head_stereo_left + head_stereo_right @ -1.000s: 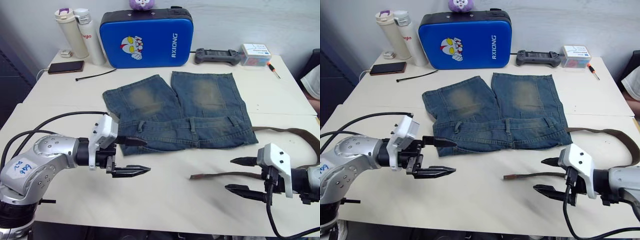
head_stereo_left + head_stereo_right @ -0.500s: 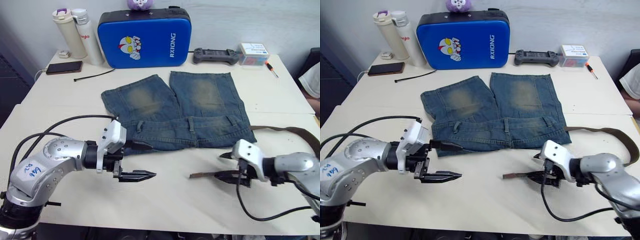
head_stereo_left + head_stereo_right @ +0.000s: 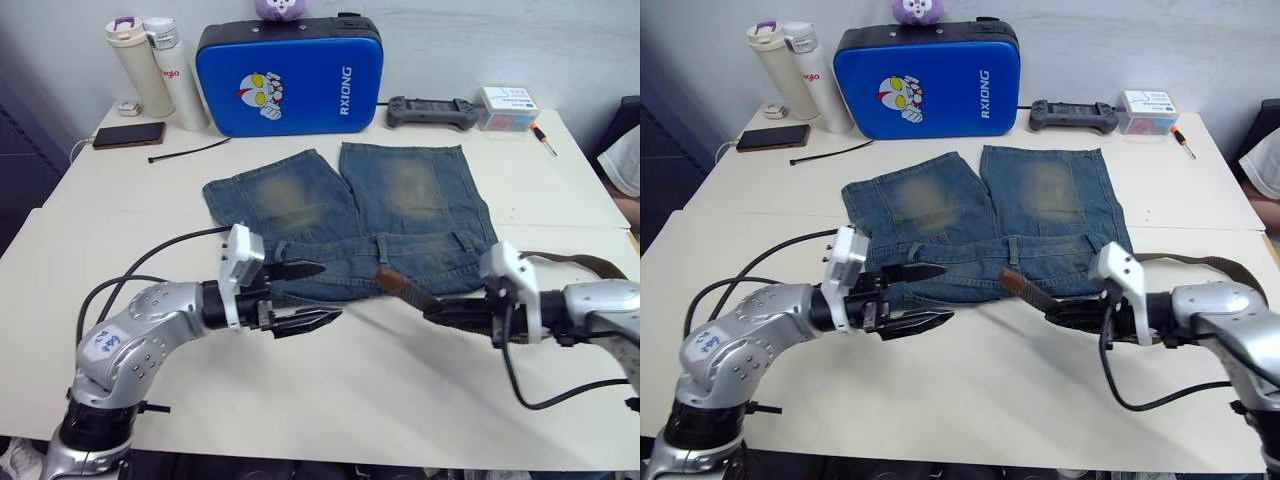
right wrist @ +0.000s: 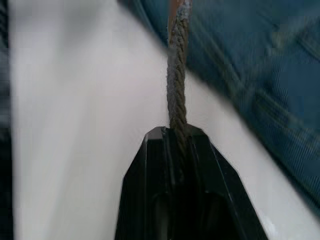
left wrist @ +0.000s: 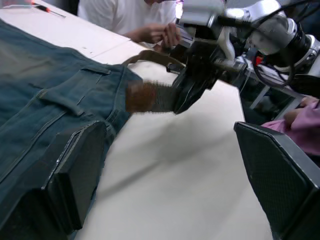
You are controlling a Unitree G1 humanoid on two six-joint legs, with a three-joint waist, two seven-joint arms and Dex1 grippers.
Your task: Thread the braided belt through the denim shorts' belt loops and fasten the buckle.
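Observation:
The denim shorts [image 3: 340, 215] lie flat mid-table, waistband toward me, with belt loops [image 3: 385, 247] along it. My right gripper [image 3: 440, 313] is shut on the braided belt [image 3: 400, 287] near its free end. That brown tip is lifted off the table and points at the waistband's near edge. The rest of the belt [image 3: 570, 262] trails off to the right behind my right arm, and the buckle is out of view. In the right wrist view the strap [image 4: 176, 85] runs out from between the closed fingers. My left gripper [image 3: 332, 290] is open at the waistband's left part, holding nothing.
At the back stand a blue padded case [image 3: 290, 75] and two bottles [image 3: 160, 70], with a phone [image 3: 130, 134], a black cable tie [image 3: 190, 152], a controller [image 3: 430, 110], a small box [image 3: 508, 108] and a screwdriver [image 3: 545, 138] nearby. A person [image 5: 135, 17] sits beyond the table's right side.
My right gripper closed on the belt's free end and raised it from the table toward the waistband. My left gripper, still open, moved right along the waistband's edge.

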